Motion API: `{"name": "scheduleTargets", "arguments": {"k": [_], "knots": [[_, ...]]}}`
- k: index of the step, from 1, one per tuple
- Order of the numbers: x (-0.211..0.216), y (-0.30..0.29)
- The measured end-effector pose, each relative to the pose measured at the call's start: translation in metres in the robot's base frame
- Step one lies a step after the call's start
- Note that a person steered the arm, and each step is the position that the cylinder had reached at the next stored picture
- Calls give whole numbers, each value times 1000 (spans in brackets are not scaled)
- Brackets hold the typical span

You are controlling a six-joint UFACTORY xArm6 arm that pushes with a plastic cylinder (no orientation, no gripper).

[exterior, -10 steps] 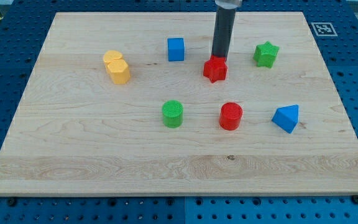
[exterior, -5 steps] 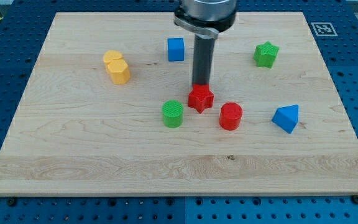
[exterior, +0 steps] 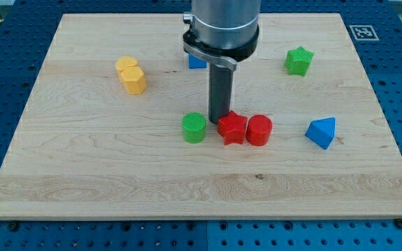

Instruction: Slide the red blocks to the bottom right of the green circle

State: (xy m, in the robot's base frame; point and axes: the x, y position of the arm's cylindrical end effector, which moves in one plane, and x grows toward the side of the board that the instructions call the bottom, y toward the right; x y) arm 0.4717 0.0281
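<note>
Red on pale wood: a star [exterior: 232,128] and a cylinder [exterior: 259,130] sit side by side, touching or all but touching, just to the view's right of the green circle [exterior: 194,127] and level with it rather than below it. The arm carries no jaws, only a bare dark rod, and its tip [exterior: 219,121] rests between the green circle and the red star, against the star's upper-left edge. By the look of it, both reds need to go a little toward the view's bottom to count as bottom right of the circle. The risk lies in the tight gap: a push from here could clip the green circle and shift the very landmark the task depends on, or drive the star into the cylinder so the pair fans apart. Farther to the circle's right lies a blue wedge [exterior: 322,132]. Beyond the circle, toward the view's top, stand a yellow block [exterior: 131,75] at left, a blue cube [exterior: 195,62] half hidden by the arm, and a green star [exterior: 299,61] at right.
</note>
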Motion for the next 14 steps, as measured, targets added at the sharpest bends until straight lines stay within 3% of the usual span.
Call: {"name": "scheduleTargets", "arguments": {"k": [4, 8, 11, 14], "knots": [[32, 49], [21, 76], [38, 164], [47, 124]]}}
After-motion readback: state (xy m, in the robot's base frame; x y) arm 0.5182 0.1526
